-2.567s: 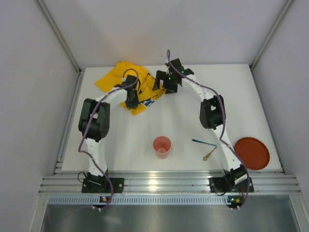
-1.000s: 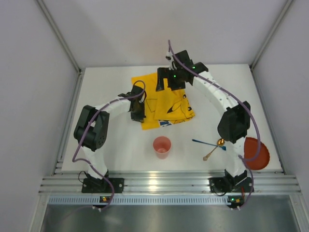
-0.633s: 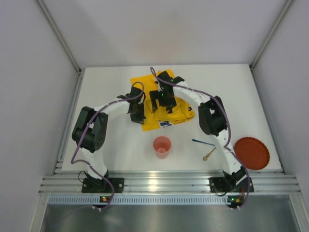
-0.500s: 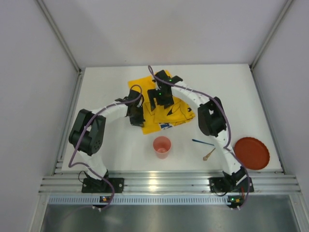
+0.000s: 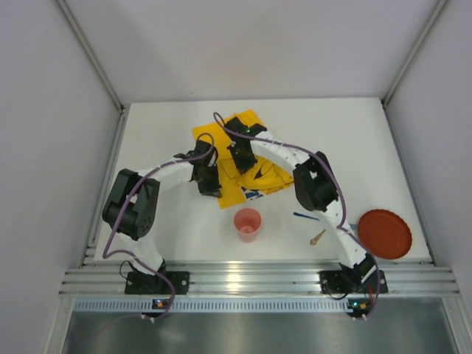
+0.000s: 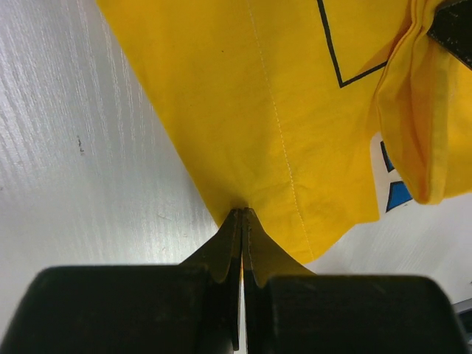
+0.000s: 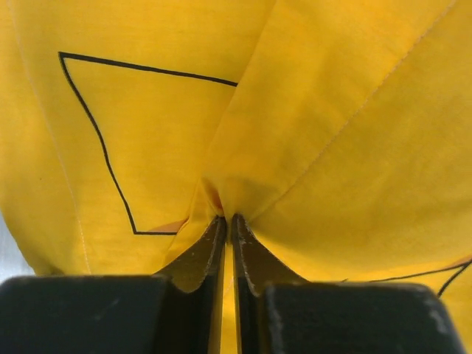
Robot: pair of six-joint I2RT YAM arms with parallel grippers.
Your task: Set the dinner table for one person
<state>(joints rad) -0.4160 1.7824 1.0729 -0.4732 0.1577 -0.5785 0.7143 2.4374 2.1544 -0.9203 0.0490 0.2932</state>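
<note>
A yellow printed cloth mat (image 5: 240, 158) lies partly folded on the white dinner table (image 5: 162, 221), left of its middle. My left gripper (image 6: 242, 214) is shut on the mat's near left edge (image 6: 243, 147). My right gripper (image 7: 227, 219) is shut on a pinched fold of the mat (image 7: 310, 147) near its middle. From above, the left gripper (image 5: 209, 181) and the right gripper (image 5: 241, 157) sit close together over the mat. A pink cup (image 5: 247, 223) stands upright in front of the mat. A blue-handled utensil (image 5: 311, 217), a spoon (image 5: 318, 237) and a red plate (image 5: 384, 234) lie to the right.
White walls enclose the table on three sides. A ribbed aluminium rail (image 5: 258, 279) runs along the near edge, with both arm bases on it. The right arm's elbow (image 5: 313, 184) hangs over the table between the mat and the utensils.
The right gripper moved toward the front to the mat's middle and closed on a fold. The mat shifted right and toward the front and folded over; the left gripper kept its hold.
</note>
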